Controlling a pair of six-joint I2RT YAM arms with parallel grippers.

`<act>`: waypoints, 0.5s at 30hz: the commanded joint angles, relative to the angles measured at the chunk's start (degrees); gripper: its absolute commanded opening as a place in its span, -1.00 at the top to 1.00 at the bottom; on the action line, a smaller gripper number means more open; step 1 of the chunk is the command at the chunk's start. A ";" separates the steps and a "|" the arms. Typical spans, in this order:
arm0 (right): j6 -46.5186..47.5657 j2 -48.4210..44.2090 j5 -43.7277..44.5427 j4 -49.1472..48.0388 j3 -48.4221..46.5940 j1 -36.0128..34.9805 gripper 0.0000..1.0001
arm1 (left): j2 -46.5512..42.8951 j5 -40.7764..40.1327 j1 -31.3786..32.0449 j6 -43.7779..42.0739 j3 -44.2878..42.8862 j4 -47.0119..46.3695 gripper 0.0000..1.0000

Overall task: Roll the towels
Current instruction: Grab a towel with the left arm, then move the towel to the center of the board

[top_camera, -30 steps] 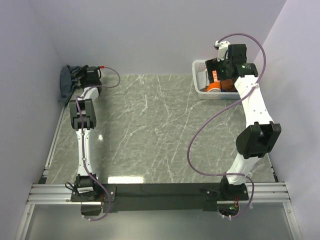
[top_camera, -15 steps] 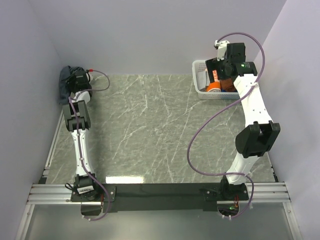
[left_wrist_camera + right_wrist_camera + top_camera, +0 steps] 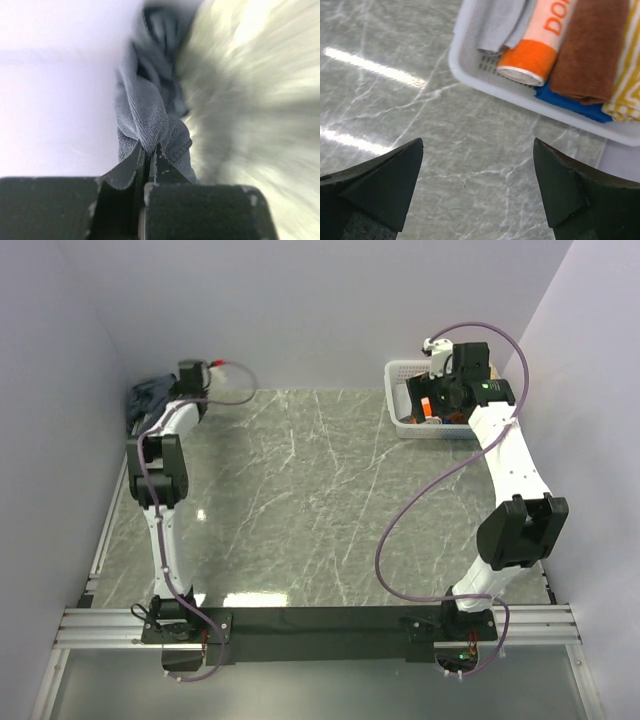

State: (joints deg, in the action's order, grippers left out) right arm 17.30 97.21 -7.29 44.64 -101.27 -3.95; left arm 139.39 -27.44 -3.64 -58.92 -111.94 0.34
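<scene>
The dark blue-grey towel [image 3: 148,396] lies bunched in the far left corner against the wall. My left gripper [image 3: 172,388] reaches into it. In the left wrist view the left gripper [image 3: 149,148] is shut, with a fold of the towel [image 3: 145,107] pinched between its fingertips; the rest of the cloth hangs crumpled beyond them, and the background there is blurred. My right gripper [image 3: 428,392] hovers at the near left side of the basket. In the right wrist view the right gripper [image 3: 477,146] stands open over bare marble, nothing between its fingers.
A white lattice basket [image 3: 395,371] stands at the far right. The basket [image 3: 470,70] holds several rolled cloths: an orange-and-white roll [image 3: 530,59], a brown one [image 3: 590,45], a grey one [image 3: 500,20]. Walls close in on the left, back and right.
My left gripper has shut on the towel, and its wrist has shifted a little right and up. The right wrist has shifted slightly over the basket, jaws still wide.
</scene>
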 commanded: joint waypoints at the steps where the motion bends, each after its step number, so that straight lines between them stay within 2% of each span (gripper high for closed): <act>1: 1.33 -4.13 -5.62 -1.67 0.72 -0.10 -0.89 | -18.69 17.40 10.48 12.49 5.72 19.77 0.99; 2: 1.94 -4.31 -6.59 -0.71 1.16 0.08 -0.89 | -23.07 22.29 12.32 15.47 7.94 21.79 0.99; 3: 2.30 -4.40 -7.47 -0.09 1.43 0.25 -0.87 | -24.68 25.39 15.99 16.28 9.44 29.55 0.99; 4: 2.82 -4.92 -8.43 0.53 1.78 0.51 -0.86 | -25.91 28.38 17.68 16.90 10.42 33.20 0.99; 7: 4.67 -5.54 -12.57 3.25 3.45 1.48 -0.83 | -30.22 41.64 23.23 22.43 9.39 43.65 0.99; 8: 5.28 -6.06 -14.14 4.13 4.67 2.18 -0.82 | -31.71 47.94 24.98 25.05 6.67 45.52 0.99; 9: 5.64 -6.33 -15.03 4.57 5.20 2.45 -0.81 | -32.34 51.66 25.61 26.90 6.65 46.67 0.99; 11: 5.99 -7.29 -16.17 4.75 7.39 2.98 -0.80 | -33.65 58.17 26.31 31.29 0.43 50.19 0.99; 12: 6.43 -7.64 -17.13 4.58 8.19 3.15 -0.79 | -34.10 63.77 26.49 33.06 -3.33 50.29 0.99; 14: 7.13 -8.35 -17.84 4.05 10.03 3.33 -0.79 | -35.32 68.02 26.40 37.36 -6.43 48.80 0.99; 15: 7.39 -8.53 -18.37 3.96 10.57 3.33 -0.79 | -35.68 72.66 26.40 37.99 -9.15 48.44 0.99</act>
State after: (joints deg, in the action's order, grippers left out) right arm 22.50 92.07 -21.93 48.25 -92.01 -1.06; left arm 107.39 28.49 24.32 -29.41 -113.19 46.59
